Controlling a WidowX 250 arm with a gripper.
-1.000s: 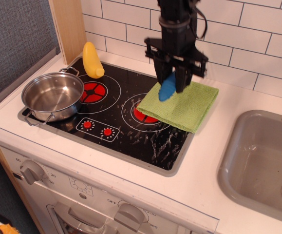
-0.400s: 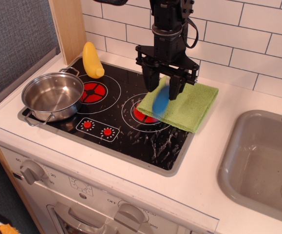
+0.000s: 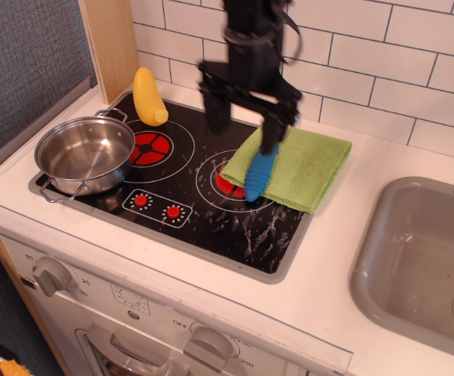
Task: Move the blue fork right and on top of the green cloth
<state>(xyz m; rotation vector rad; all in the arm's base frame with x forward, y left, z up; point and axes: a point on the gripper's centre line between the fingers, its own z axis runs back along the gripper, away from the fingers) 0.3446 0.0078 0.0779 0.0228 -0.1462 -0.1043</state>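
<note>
The blue fork (image 3: 261, 174) lies on the left front part of the green cloth (image 3: 305, 166), its blue handle pointing toward the stove's front; its grey head is hidden behind a finger. The cloth lies over the right burner and the counter. My gripper (image 3: 243, 121) is open above the cloth's left edge. Its left finger (image 3: 218, 112) hangs over the black hob and its right finger (image 3: 272, 129) stands just above the fork's far end. It holds nothing.
A steel pot (image 3: 85, 154) sits on the front left of the hob (image 3: 181, 182). A yellow banana-shaped toy (image 3: 149, 97) stands at the back left by a wooden panel. A grey sink (image 3: 423, 262) is at the right. White tiles form the back wall.
The gripper has opened and let go of the fork, which dropped onto the cloth's left part. The gripper has risen and shifted left.
</note>
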